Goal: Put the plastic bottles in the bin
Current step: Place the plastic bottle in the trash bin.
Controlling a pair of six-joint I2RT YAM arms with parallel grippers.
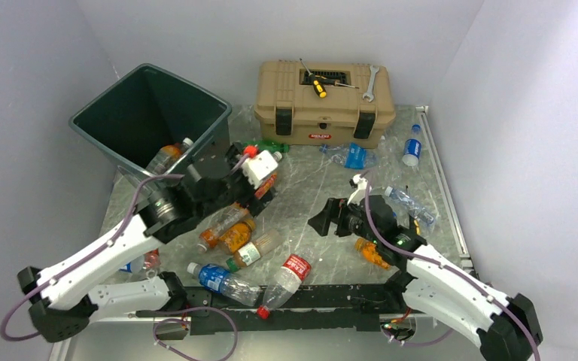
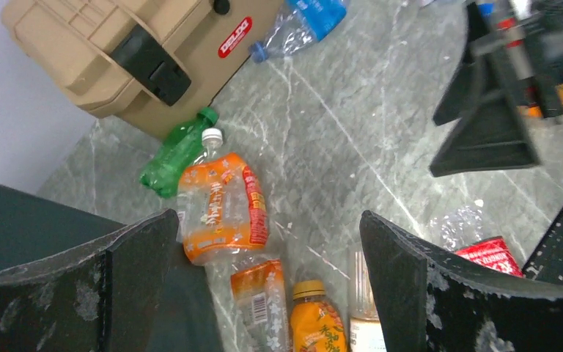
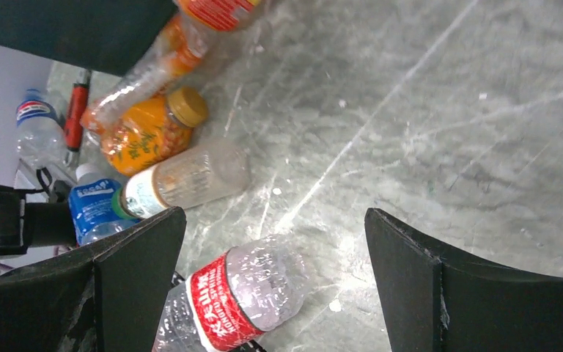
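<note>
Both the left gripper (image 2: 267, 216) and the right gripper (image 3: 275, 213) hung wide open and empty, the left just beside the bin (image 1: 222, 98), with one bottle (image 1: 168, 156) inside and the other bottles (image 1: 233, 236) scattered to its right.

Plastic bottles (image 1: 290, 272) scattered flat beside the open dark green bin (image 1: 139, 113)

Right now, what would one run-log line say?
left claw: open, empty | right claw: open, empty | bin: one plastic bottle inside | table: many more lying loose
</note>
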